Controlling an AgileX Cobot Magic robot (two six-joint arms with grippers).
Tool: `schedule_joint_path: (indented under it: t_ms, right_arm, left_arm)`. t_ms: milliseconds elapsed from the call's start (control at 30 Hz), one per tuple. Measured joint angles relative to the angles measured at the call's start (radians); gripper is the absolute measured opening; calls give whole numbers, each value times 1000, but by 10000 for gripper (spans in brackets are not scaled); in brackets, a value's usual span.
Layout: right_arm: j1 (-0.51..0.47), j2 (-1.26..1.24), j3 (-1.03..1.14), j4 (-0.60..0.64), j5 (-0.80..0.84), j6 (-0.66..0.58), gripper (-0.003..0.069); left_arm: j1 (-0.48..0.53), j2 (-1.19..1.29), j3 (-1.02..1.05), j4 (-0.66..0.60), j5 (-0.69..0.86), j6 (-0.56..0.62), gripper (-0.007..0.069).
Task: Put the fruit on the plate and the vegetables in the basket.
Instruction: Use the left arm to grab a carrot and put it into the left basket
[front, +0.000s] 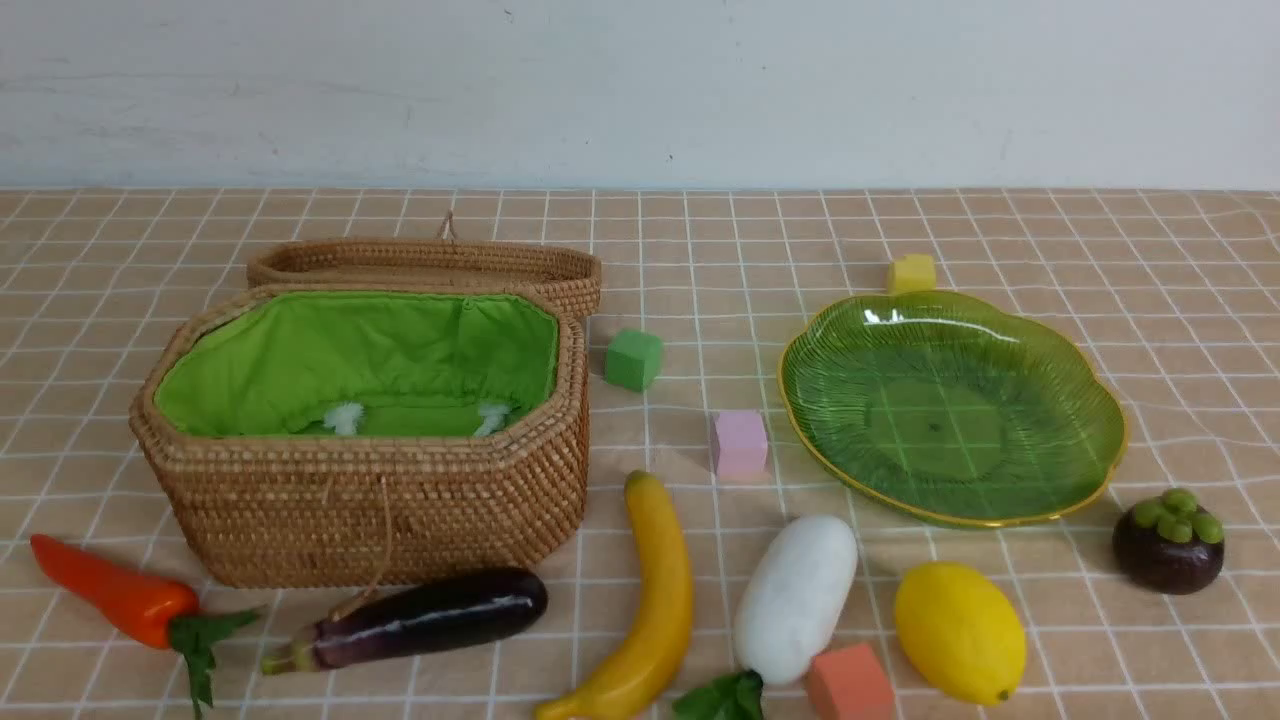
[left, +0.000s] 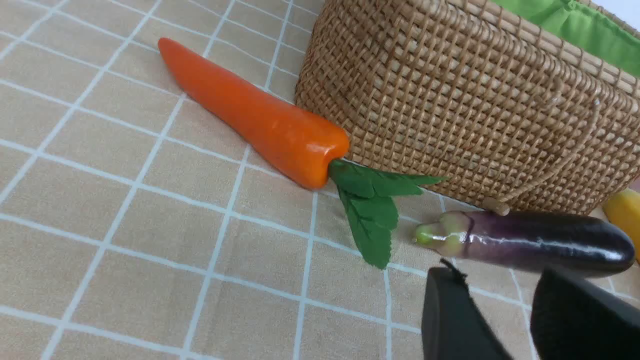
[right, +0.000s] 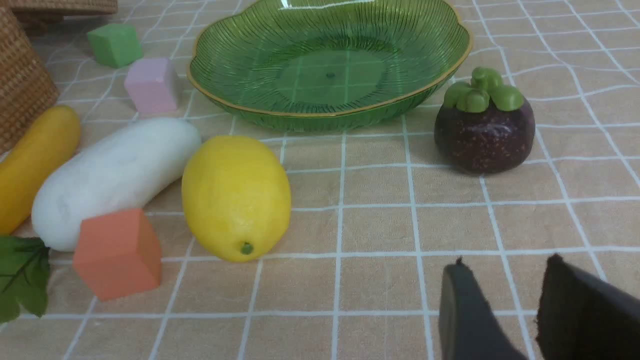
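The wicker basket (front: 400, 510) stands open on the left, its green lining showing. In front of it lie the orange carrot (front: 115, 598) and the purple eggplant (front: 430, 615). The banana (front: 655, 600), white radish (front: 797, 597) and lemon (front: 958, 630) lie in a row further right. The mangosteen (front: 1168, 545) sits beside the green plate (front: 1090, 400), which holds nothing. My left gripper (left: 497, 275) is open just short of the eggplant (left: 540, 240). My right gripper (right: 506, 264) is open over bare cloth, short of the mangosteen (right: 484, 132). Neither arm shows in the front view.
Foam cubes lie about: green (front: 633, 359), pink (front: 740, 443), yellow (front: 911, 273) behind the plate, and orange (front: 849, 683) between radish and lemon. The basket lid (front: 430, 262) hangs back behind the basket. A white wall closes the far side.
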Motion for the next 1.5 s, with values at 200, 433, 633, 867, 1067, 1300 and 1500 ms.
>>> schedule_joint_path:
  t_ms: [200, 433, 633, 867, 1067, 1300, 1500]
  right_arm:
    - [0, 0, 0, 0, 0, 0, 242]
    - [0, 0, 0, 0, 0, 0, 242]
    - [0, 0, 0, 0, 0, 0, 242]
    - [0, 0, 0, 0, 0, 1, 242]
    - [0, 0, 0, 0, 0, 1, 242]
    - [0, 0, 0, 0, 0, 2, 242]
    - [0, 0, 1, 0, -15, 2, 242]
  left_arm:
    - [0, 0, 0, 0, 0, 0, 239]
    - [0, 0, 0, 0, 0, 0, 239]
    - [0, 0, 0, 10, -17, 0, 239]
    - [0, 0, 0, 7, -143, -43, 239]
    - [0, 0, 0, -154, -204, -196, 239]
    - [0, 0, 0, -247, -313, -285, 211]
    - [0, 0, -9, -211, -325, -285, 29]
